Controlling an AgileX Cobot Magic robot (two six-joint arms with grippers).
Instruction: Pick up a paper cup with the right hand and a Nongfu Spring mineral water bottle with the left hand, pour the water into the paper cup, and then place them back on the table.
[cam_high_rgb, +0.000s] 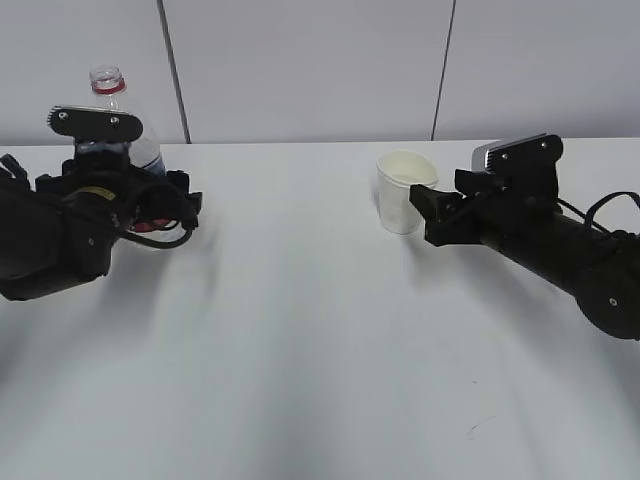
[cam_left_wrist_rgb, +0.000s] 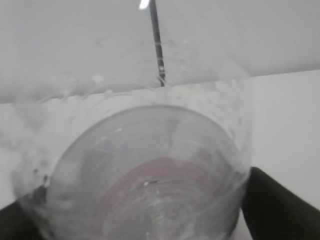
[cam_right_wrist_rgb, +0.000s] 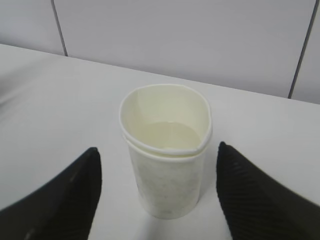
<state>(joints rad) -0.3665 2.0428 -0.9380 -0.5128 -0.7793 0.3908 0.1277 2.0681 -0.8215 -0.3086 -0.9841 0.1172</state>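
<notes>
The paper cup (cam_right_wrist_rgb: 167, 159) stands on the table (cam_high_rgb: 300, 330), just ahead of the right end effector's (cam_right_wrist_rgb: 157, 195) spread fingers, untouched. The mineral water bottle (cam_high_rgb: 125, 125) stands within the left end effector (cam_high_rgb: 150, 205); whether it is clamped cannot be told.

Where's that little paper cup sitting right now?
The small off-white paper cup stands right of centre on the white table, just ahead of the open right claw's fingers.

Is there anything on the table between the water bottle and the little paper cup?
Nothing: in the exterior view, only bare white table lies between the bottle and the paper cup.
</notes>
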